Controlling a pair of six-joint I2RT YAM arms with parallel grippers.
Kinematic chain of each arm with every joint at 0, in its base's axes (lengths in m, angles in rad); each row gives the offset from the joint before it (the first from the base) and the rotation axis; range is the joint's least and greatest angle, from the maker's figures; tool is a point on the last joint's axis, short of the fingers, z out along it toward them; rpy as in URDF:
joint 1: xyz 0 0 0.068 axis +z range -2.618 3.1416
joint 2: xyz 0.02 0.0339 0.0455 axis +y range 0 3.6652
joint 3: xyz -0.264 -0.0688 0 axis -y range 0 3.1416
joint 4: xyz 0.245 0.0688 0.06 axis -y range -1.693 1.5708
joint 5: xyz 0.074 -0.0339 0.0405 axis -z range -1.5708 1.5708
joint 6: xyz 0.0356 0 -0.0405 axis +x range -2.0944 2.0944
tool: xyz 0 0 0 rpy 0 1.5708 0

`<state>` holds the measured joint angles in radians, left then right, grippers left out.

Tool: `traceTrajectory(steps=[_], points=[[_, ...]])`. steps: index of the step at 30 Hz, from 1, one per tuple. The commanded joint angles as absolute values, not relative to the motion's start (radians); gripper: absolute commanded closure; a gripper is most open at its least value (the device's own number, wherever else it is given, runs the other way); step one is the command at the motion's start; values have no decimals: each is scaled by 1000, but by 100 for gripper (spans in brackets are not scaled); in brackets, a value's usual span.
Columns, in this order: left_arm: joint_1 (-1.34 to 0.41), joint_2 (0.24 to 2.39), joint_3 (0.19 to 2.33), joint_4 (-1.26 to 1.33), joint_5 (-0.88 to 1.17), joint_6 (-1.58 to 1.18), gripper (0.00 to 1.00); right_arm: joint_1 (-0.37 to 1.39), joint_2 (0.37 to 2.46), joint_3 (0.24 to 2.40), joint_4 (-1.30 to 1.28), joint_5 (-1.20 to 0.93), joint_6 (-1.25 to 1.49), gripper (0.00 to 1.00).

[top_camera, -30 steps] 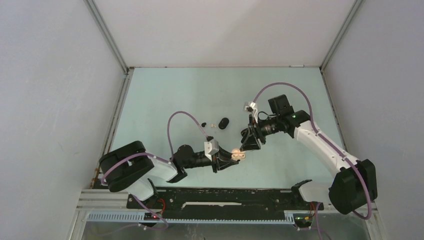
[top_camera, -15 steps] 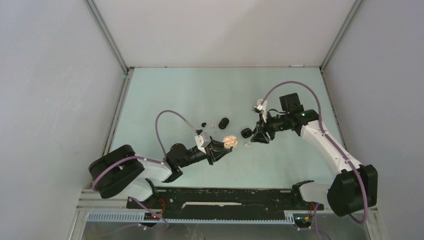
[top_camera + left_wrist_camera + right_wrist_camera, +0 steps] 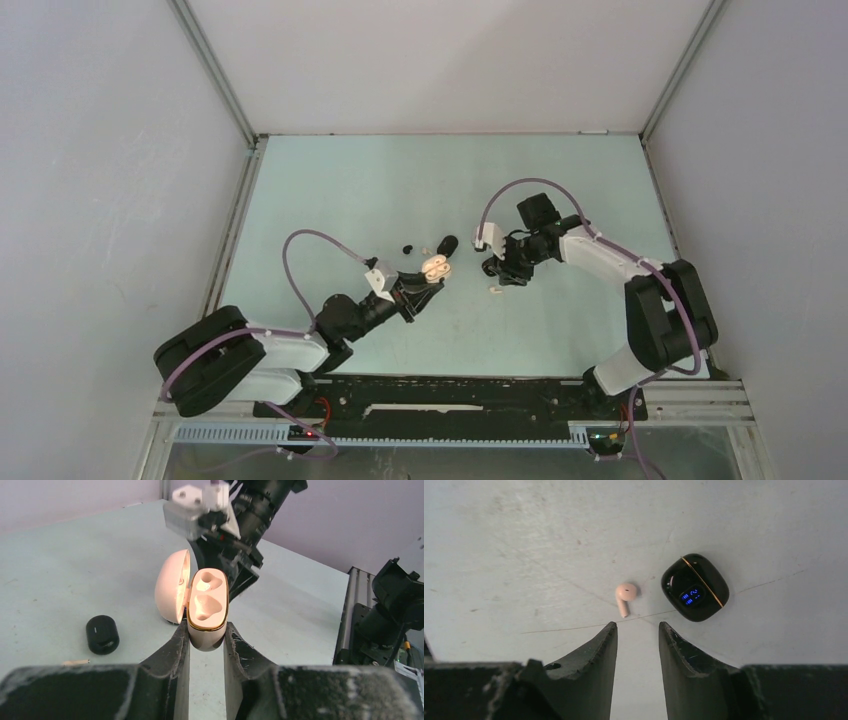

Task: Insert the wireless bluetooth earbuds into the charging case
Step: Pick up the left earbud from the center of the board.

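fingers of the left gripper (image 3: pixel 206 630) pinch the base of a pinkish-white charging case (image 3: pixel 207 602) — its lid swung open, both sockets empty. the right gripper (image 3: pixel 638 630) hovers over the tabletop (image 3: pixel 524 540), jaws partly apart with nothing between them. a whitish earbud (image 3: pixel 625 594) lies on the tabletop just beyond its fingertips, beside a closed black case (image 3: pixel 695 587) with a lit blue display — near each other, not touching.

You had the open case (image 3: pixel 207 605) sitting in your left gripper (image 3: pixel 206 632); an earbud (image 3: pixel 625 594) lay on the table (image 3: pixel 524 540) just beside a closed case (image 3: pixel 694 587), ahead of your right gripper (image 3: pixel 637 627).
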<state>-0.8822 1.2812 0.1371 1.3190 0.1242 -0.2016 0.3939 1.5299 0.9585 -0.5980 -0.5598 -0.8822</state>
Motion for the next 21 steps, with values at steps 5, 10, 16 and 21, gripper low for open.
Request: traceTrajectory(steps=[5, 10, 16, 21], points=[[-870, 1236, 121, 1350, 45, -187, 100, 414, 1628, 960, -479, -431, -953, 61], [-868, 1233, 119, 1349, 43, -187, 100, 425, 1652, 960, -463, -419, -945, 61], [-865, 1230, 117, 1348, 39, -186, 100, 459, 1672, 947, -455, -394, -948, 60], [-861, 1220, 114, 1345, 35, -183, 100, 501, 1660, 907, -435, -357, -954, 56]])
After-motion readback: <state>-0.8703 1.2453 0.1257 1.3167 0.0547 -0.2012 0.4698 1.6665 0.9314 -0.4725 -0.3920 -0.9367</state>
